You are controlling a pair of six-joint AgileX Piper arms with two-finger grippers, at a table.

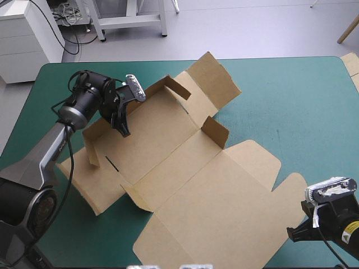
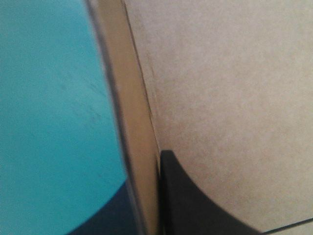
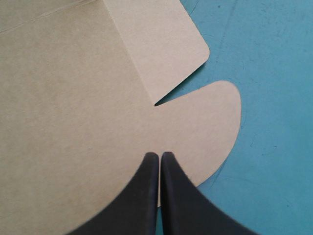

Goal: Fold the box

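The brown box (image 1: 185,185) lies spread across the teal-green table, with short walls and flaps raised around its far-left half and the lid flat toward the near side. My left gripper (image 1: 122,126) stands at the raised left wall (image 1: 92,137). In the left wrist view that wall (image 2: 137,147) runs edge-on between my fingers (image 2: 190,200), which are shut on it. My right gripper (image 1: 296,231) is at the near right; its fingers meet in a point (image 3: 159,157) over the lid's rounded flap (image 3: 215,117), without gripping it.
Bare teal-green cover (image 1: 291,101) spreads to the right of the box and along the far edge. A pale piece of more board (image 1: 352,66) shows at the table's far right edge. A round-cornered lid flap (image 3: 161,49) lies ahead of the right gripper.
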